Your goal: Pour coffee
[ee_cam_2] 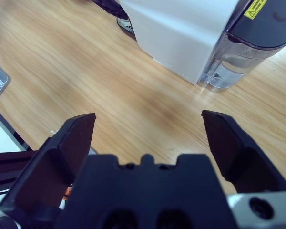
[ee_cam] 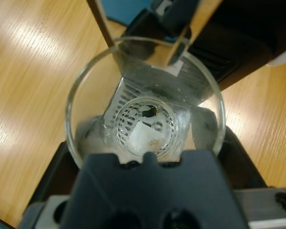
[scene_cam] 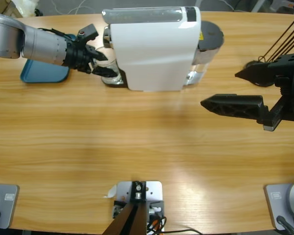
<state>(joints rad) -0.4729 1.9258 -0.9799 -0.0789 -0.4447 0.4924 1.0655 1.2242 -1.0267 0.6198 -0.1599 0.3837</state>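
Crowding the far middle of the counter [scene_cam: 137,147] is a white coffee machine [scene_cam: 154,49] with a clear water tank [scene_cam: 208,41] under a dark lid at its right end. A blue tray [scene_cam: 41,73] lies at the far left, partly under the left arm. That arm comes in from the upper left corner, and the left gripper [scene_cam: 102,63] sits at the machine's left end, its jaws closed around a clear glass tumbler [ee_cam: 145,102]. In the left wrist view the tumbler stands upright on the machine's perforated drip grate [ee_cam: 133,119], mouth open upward, long axis vertical, with the black spout housing [ee_cam: 181,14] right above its rim. The grate shows through the glass bottom; only pale residue and a small dark speck [ee_cam: 148,113] show there, and I cannot tell whether any coffee is in it. The machine body stands between the tumbler and the right arm. The right gripper [scene_cam: 232,90] hangs at the right edge, well apart from the machine, its jaws spread wide on nothing, aimed toward the machine's tank end across bare wood.
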